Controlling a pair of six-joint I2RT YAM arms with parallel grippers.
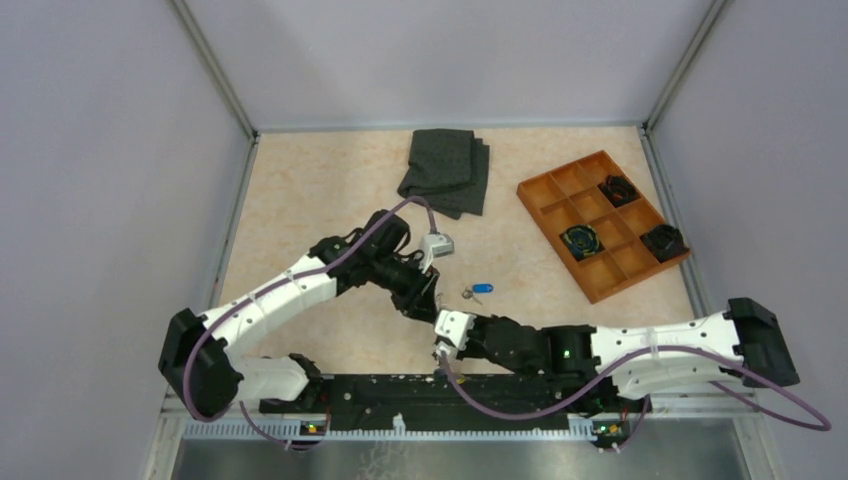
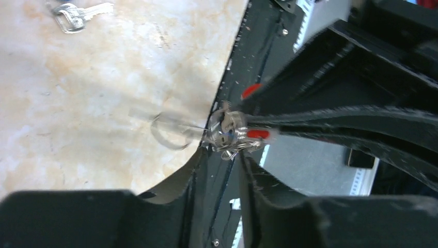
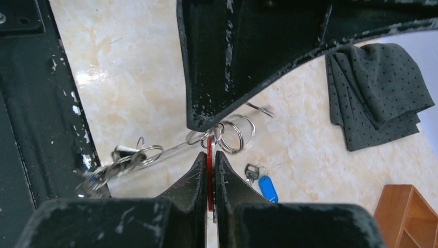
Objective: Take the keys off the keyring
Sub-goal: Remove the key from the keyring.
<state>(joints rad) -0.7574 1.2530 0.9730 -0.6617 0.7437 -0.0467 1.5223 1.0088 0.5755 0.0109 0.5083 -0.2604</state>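
One red-headed key (image 3: 209, 181) is sitting pinched in the right tool (image 3: 209, 155); keyring (image 3: 235, 135) is hanging off it above the worktop (image 3: 129, 77); left tool (image 2: 221, 155) is standing narrowly parted at the keyring; one blue-tagged key (image 3: 267, 188) is lying loose nearby.

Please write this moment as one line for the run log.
right tool: shut on red key | left tool: slightly open | blue key: on table

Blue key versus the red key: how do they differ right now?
The blue key lies flat on the table, free of any grip; the red key stands on edge, pinched in the right gripper. The blue key sits apart from the metal rings; the red key's top meets them. The blue key has a metal head and a blue plastic tag.
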